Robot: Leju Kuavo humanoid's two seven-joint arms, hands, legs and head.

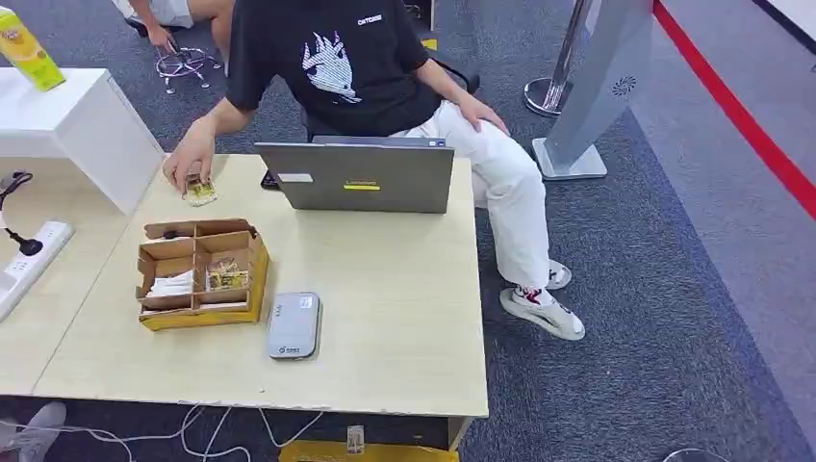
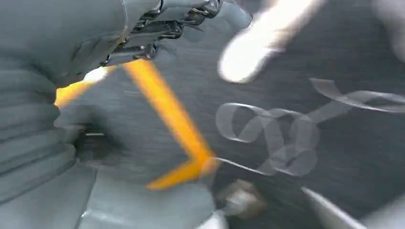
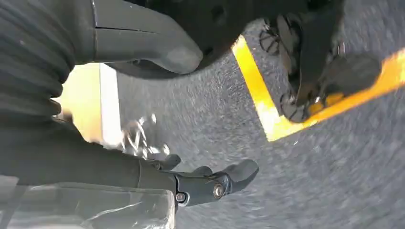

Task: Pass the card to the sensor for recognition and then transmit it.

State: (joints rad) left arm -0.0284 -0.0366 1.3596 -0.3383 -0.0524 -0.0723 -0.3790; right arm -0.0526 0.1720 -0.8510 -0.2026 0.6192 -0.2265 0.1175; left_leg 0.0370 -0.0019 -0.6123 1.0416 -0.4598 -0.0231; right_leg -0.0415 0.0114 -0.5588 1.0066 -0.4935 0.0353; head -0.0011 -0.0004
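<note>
The person's hand (image 1: 189, 160) rests on a card (image 1: 201, 192) on the table (image 1: 385, 318), behind the cardboard organizer (image 1: 200, 274) and grey sensor (image 1: 294, 325). The right hand (image 3: 143, 119) is empty, fingers apart. The left hand (image 2: 71, 95) is blurred; it is empty.

Tabletop (image 1: 404, 318) with grey laptop (image 1: 358, 177) at far edge, seated person (image 1: 366, 67) behind it. Left: white power strip (image 1: 29, 262), green-yellow carton (image 1: 29, 50) on white counter (image 1: 82, 120).

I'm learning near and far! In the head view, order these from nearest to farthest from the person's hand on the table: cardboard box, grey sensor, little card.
1. little card, right under the person's hand.
2. cardboard box, mid-table, left side.
3. grey sensor, beyond the box, near the front edge.
</note>
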